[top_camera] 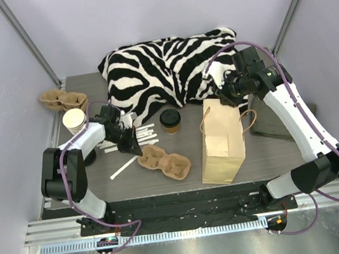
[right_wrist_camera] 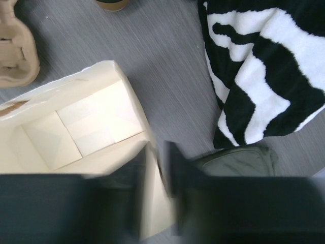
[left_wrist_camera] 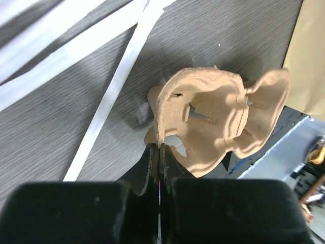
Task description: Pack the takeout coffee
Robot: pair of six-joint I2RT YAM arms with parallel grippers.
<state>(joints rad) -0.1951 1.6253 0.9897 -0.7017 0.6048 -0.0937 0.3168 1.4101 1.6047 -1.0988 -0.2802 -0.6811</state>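
Observation:
The takeout coffee (top_camera: 170,120), a brown paper cup with a black lid, stands upright at mid-table; only its lower edge (right_wrist_camera: 111,4) shows in the right wrist view. My left gripper (top_camera: 133,145) (left_wrist_camera: 160,147) is shut on the near rim of a brown pulp cup carrier (top_camera: 164,161) (left_wrist_camera: 213,122) that lies on the table. An open kraft paper bag (top_camera: 222,142) (right_wrist_camera: 76,127) stands to the right of the cup. My right gripper (top_camera: 225,98) (right_wrist_camera: 158,150) straddles the bag's top edge, jaws slightly apart, one finger inside and one outside; that view is blurred.
A zebra-print blanket (top_camera: 174,67) (right_wrist_camera: 264,76) fills the back. A stack of lidless cups (top_camera: 74,121) and a second carrier (top_camera: 62,100) sit far left. White paper strips (top_camera: 121,139) (left_wrist_camera: 111,101) lie by the left gripper. An olive pouch (top_camera: 268,121) (right_wrist_camera: 238,160) lies right of the bag.

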